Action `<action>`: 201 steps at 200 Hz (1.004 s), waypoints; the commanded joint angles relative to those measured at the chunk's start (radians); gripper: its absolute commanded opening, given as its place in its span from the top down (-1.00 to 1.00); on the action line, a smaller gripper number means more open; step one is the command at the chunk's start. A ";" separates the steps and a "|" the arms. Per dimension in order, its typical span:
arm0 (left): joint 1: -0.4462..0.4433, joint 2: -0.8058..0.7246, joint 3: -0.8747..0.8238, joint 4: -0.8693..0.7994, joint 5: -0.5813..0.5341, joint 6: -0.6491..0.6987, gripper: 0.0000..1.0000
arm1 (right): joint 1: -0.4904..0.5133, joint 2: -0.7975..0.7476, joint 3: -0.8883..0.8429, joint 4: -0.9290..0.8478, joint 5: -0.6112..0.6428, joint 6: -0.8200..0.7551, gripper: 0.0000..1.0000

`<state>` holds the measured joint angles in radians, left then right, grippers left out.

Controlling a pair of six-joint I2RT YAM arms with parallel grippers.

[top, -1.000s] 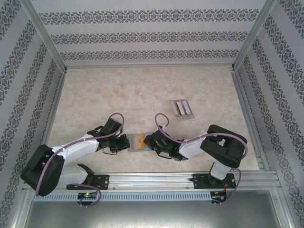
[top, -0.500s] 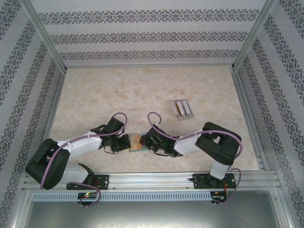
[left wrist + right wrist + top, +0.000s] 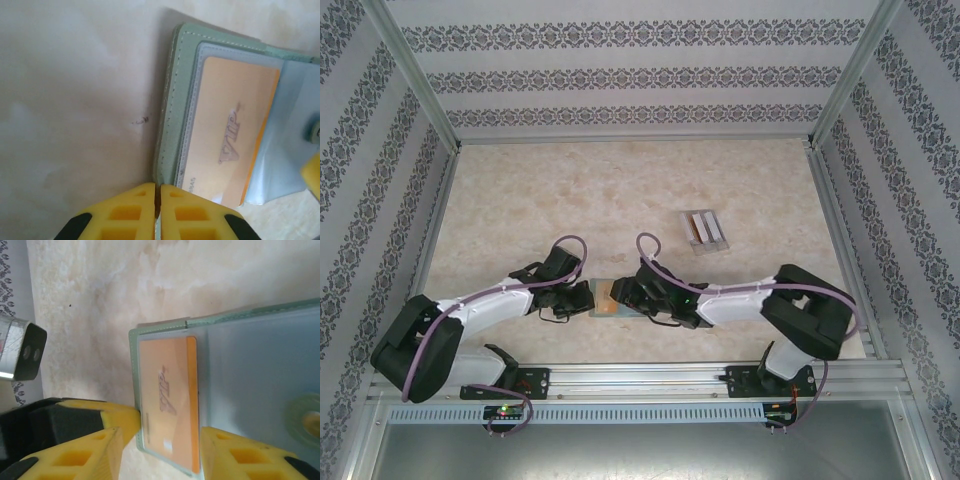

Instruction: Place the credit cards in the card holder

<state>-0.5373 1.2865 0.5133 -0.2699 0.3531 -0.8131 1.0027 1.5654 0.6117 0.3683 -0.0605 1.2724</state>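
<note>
The sage-green card holder (image 3: 604, 311) lies open on the table between both arms. A tan-orange "VIP" credit card (image 3: 235, 130) sits inside its clear pocket, and it looks fully seated. My left gripper (image 3: 159, 197) is shut on the card holder's (image 3: 180, 75) near stitched edge. My right gripper (image 3: 160, 455) is open, its yellow fingers (image 3: 107, 450) straddling the orange card (image 3: 167, 400) without squeezing it. From above, the left gripper (image 3: 586, 298) and right gripper (image 3: 628, 294) meet over the wallet. The blue card is out of view.
A clear slotted rack (image 3: 705, 229) with whitish cards stands to the back right. The card holder's snap button (image 3: 307, 420) shows on its pale inner flap. A metal rail (image 3: 640, 380) runs along the near edge, and patterned walls enclose the table.
My right gripper has slid left over the wallet, and its elbow has swung out to the right. The left arm has barely moved and still holds the edge.
</note>
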 commanded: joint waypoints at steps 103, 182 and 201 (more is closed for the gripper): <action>-0.007 0.020 0.062 -0.016 -0.115 0.053 0.52 | -0.033 -0.153 -0.058 -0.247 0.013 -0.106 -0.05; -0.013 0.200 0.094 0.043 0.045 0.101 0.47 | -0.047 -0.044 -0.006 -0.221 -0.042 -0.106 0.02; -0.014 0.202 0.087 0.046 0.050 0.089 0.51 | -0.048 -0.041 -0.003 -0.227 -0.043 -0.104 0.10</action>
<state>-0.5339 1.4311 0.6231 -0.2848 0.3038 -0.7330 0.9638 1.5105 0.5903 0.1337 -0.0925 1.1736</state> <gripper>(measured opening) 0.255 0.471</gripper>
